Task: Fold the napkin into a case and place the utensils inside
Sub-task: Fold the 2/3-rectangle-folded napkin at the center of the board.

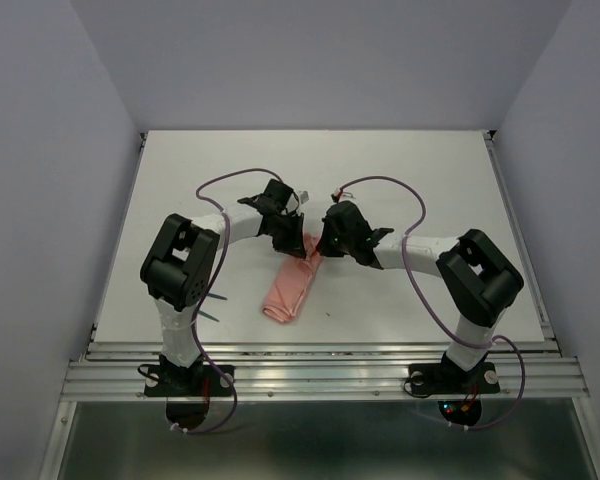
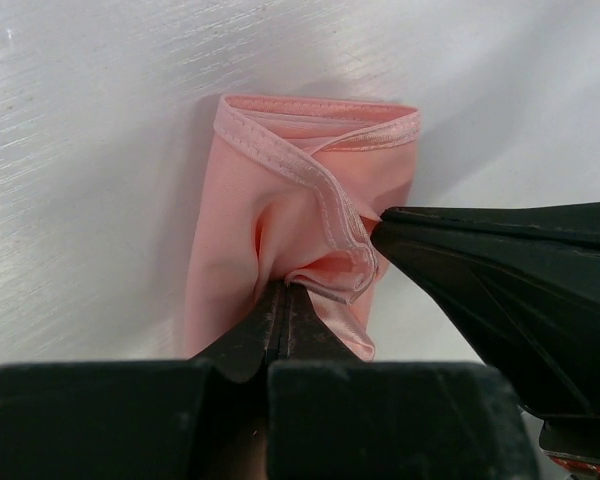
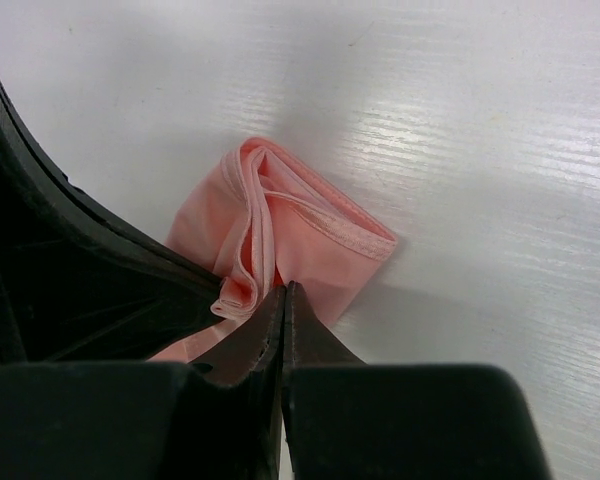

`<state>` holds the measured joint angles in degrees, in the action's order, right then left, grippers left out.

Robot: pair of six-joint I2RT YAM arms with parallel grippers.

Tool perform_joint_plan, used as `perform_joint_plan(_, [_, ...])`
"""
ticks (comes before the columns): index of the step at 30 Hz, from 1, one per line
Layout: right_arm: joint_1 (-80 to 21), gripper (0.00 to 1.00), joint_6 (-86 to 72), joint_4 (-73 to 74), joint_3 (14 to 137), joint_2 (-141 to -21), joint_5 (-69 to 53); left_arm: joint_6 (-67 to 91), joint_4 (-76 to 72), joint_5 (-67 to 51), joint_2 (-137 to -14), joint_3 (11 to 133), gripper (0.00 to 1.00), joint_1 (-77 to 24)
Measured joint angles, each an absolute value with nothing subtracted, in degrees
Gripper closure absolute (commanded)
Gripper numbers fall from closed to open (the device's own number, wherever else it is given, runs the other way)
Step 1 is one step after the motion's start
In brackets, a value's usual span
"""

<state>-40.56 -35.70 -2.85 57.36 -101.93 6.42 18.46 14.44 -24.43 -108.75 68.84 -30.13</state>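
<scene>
Folding step in hand: both claws pinch the napkin's far end.

From above, my left claw (image 1: 302, 248) and right claw (image 1: 321, 248) meet over the bunched napkin (image 1: 290, 288) mid-desk (image 1: 430, 180). Only this view shows the teal utensils (image 1: 213, 312), near my left arm. The left wrist shows jaws pressed onto a hemmed fold, and the right wrist likewise, with loose layers. Next, I judge, it needs flattening into a squared pouch.

The left gripper (image 2: 280, 292) and right gripper (image 3: 283, 292) crowd tip to tip at the far end of the napkin (image 1: 290, 290), while the bench (image 1: 430, 170) beyond lies open.
</scene>
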Motion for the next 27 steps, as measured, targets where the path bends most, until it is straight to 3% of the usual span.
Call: perform_joint_plan(27, [-40.6, 0.99, -37.1, -5.5, 57.3, -100.9, 3.4, 16.7, 22.2, -17.0, -111.1, 75.1, 1.00, -31.2])
